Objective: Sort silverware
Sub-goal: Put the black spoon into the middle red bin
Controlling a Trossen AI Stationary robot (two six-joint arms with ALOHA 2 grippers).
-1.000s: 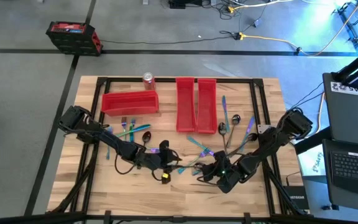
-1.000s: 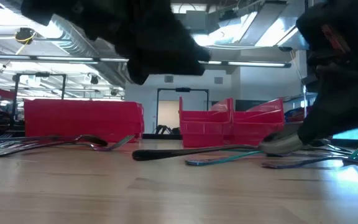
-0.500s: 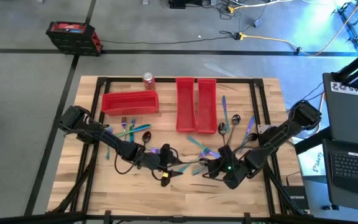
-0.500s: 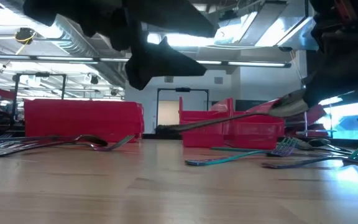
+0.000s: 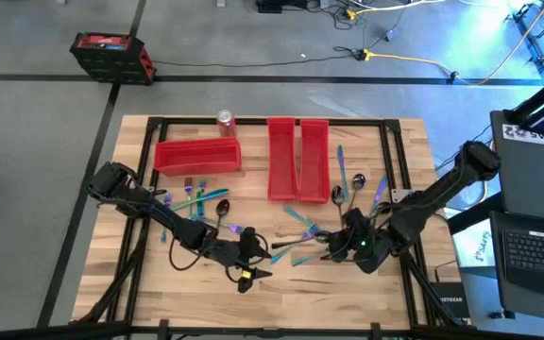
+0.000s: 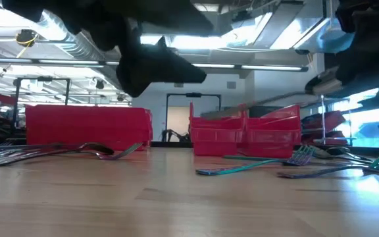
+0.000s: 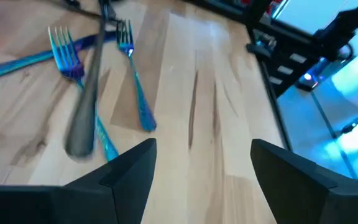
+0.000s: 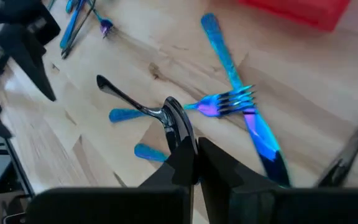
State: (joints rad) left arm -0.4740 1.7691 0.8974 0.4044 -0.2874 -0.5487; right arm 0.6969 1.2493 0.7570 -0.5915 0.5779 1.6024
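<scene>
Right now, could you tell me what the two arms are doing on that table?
They are sorting silverware. The right gripper is shut on a dark spoon, held above the wood near the table's middle. The left gripper hangs open beside it, holding nothing. Forks and other pieces lie loose on the table, in front of the red bins.

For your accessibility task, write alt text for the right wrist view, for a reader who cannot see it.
The right gripper, shut on a dark spoon, holds it above a wooden table. Below lie an iridescent blue fork and a blue knife that cross each other, and a red bin shows at the edge.
</scene>
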